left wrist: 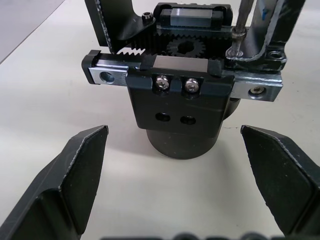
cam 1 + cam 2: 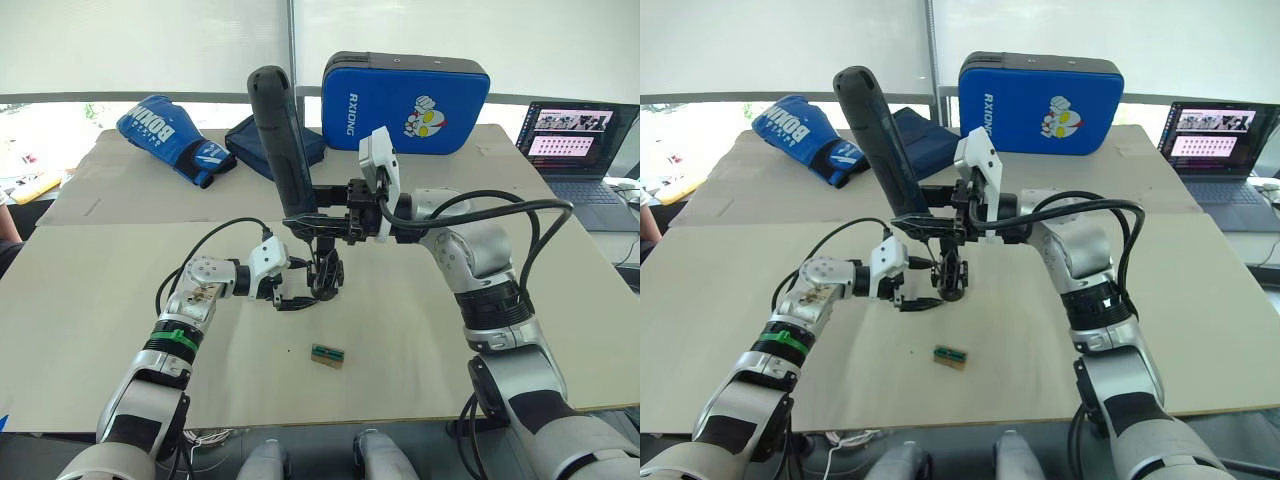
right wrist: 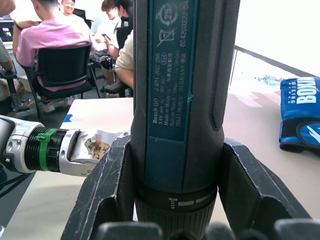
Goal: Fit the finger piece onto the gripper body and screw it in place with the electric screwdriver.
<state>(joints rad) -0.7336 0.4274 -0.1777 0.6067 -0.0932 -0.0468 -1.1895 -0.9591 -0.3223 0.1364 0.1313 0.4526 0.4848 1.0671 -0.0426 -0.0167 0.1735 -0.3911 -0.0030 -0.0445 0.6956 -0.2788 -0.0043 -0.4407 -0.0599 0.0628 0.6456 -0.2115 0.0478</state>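
Screwing step: my right gripper (image 2: 318,213) clamps the screwdriver (image 2: 283,140), bit on body (image 1: 181,120); left gripper (image 1: 182,180) wide open, empty, at body's 9 o'clock. Next: steady, drive.

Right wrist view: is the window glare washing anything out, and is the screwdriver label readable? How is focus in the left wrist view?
Right wrist view: the window area beyond the table is blown out white, yet the electric screwdriver label reads clearly. Left wrist view: evenly lit, the gripper body sharp down to its screw heads, with only a soft shadow under it.

matt black gripper body (image 1: 175,112) with shiny metal screws (image 1: 161,84), on matt table (image 1: 45,100).
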